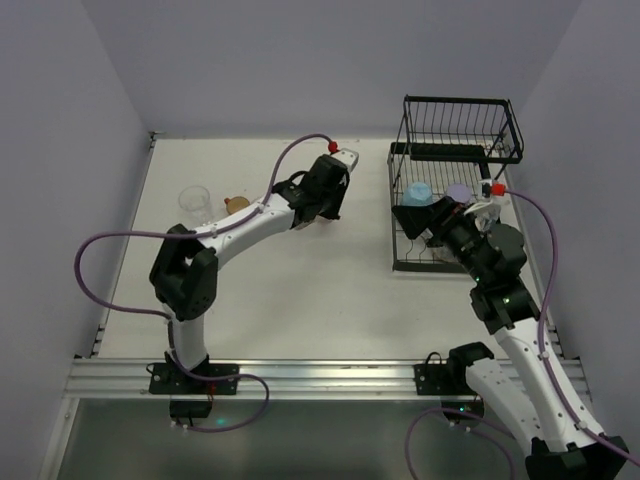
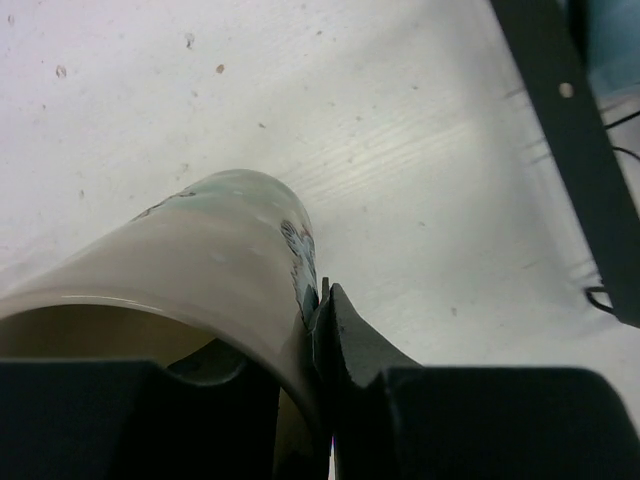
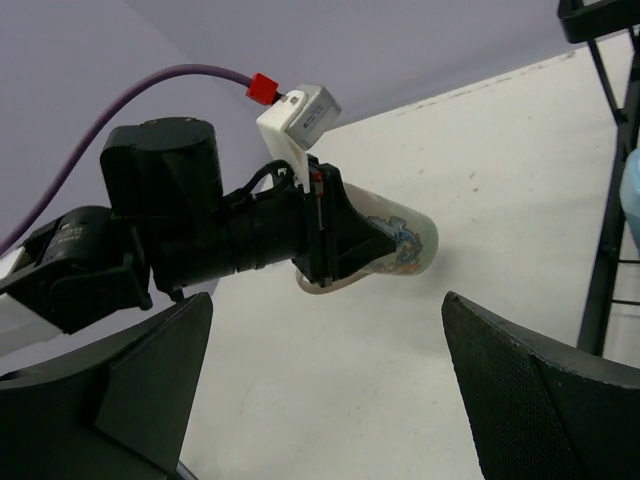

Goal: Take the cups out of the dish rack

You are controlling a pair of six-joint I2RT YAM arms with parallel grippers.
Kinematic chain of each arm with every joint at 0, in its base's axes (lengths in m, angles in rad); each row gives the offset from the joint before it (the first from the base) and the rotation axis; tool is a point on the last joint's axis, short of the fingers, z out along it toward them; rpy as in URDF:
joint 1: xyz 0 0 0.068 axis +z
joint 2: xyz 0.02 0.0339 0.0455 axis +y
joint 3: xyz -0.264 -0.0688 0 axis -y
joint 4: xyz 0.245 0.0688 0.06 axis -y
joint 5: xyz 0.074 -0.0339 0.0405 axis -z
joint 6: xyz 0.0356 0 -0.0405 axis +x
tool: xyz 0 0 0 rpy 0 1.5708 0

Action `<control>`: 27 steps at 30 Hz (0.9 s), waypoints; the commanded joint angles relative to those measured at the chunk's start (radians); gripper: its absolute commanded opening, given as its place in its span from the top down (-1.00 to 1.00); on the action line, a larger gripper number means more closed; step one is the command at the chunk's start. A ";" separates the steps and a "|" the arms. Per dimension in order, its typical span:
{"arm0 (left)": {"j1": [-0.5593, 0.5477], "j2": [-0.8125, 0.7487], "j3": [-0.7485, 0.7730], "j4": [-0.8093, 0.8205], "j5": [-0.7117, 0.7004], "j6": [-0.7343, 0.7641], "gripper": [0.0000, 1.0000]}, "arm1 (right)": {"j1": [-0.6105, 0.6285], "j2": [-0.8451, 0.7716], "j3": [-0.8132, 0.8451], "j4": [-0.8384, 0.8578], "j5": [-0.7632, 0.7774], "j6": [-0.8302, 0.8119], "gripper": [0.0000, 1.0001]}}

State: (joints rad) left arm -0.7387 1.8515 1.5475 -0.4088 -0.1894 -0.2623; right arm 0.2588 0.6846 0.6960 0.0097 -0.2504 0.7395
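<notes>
Your left tool [image 3: 370, 245] is clenched on the wall of a printed cream cup [image 2: 200, 250], one finger inside the mouth and one outside. The cup is out of the dish rack [image 1: 455, 130], over the open tabletop [image 1: 300, 300], lying nearly on its side with its base pointing away. That thin rim pinch is the weak point: the cup could pivot or slip in the grip. If you let go at this tilt, it will likely roll rather than stand. Your right tool [image 1: 440, 218] is spread wide high above the rack's lower tray, well above the light blue cup [image 1: 418, 192] and lavender cup [image 1: 458, 191]. A careless approach could knock one over.
</notes>
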 commanded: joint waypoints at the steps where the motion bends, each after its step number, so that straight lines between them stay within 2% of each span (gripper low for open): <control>1: 0.042 0.026 0.154 -0.022 -0.075 0.069 1.00 | -0.003 -0.031 -0.012 -0.076 0.080 -0.098 -0.98; 8: 0.120 0.179 0.264 -0.117 -0.036 0.089 1.00 | -0.003 -0.056 -0.047 -0.100 0.085 -0.134 -0.98; 16: 0.151 0.248 0.316 -0.197 -0.004 0.094 0.99 | -0.003 -0.056 -0.036 -0.139 0.135 -0.164 -0.98; 19: 0.157 0.252 0.319 -0.206 0.010 0.094 0.82 | -0.003 -0.068 -0.033 -0.163 0.163 -0.178 -0.98; 22: 0.159 0.256 0.330 -0.222 0.016 0.095 0.56 | -0.004 -0.071 -0.026 -0.186 0.190 -0.190 -0.98; 23: 0.157 0.261 0.341 -0.232 0.016 0.095 0.37 | -0.003 -0.069 -0.021 -0.194 0.203 -0.199 -0.98; 24: 0.157 0.259 0.341 -0.235 0.016 0.094 0.28 | -0.004 -0.057 -0.010 -0.215 0.220 -0.206 -0.98; 25: 0.157 0.247 0.339 -0.234 0.016 0.092 0.07 | -0.003 -0.051 0.000 -0.227 0.249 -0.224 -0.98; 27: 0.157 0.230 0.330 -0.225 0.011 0.090 -0.09 | -0.003 -0.033 0.031 -0.273 0.298 -0.242 -0.98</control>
State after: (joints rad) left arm -0.5892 2.1277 1.8404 -0.6231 -0.1818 -0.1940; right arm 0.2588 0.6342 0.6567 -0.2039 -0.0547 0.5510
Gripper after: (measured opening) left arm 0.513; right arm 0.990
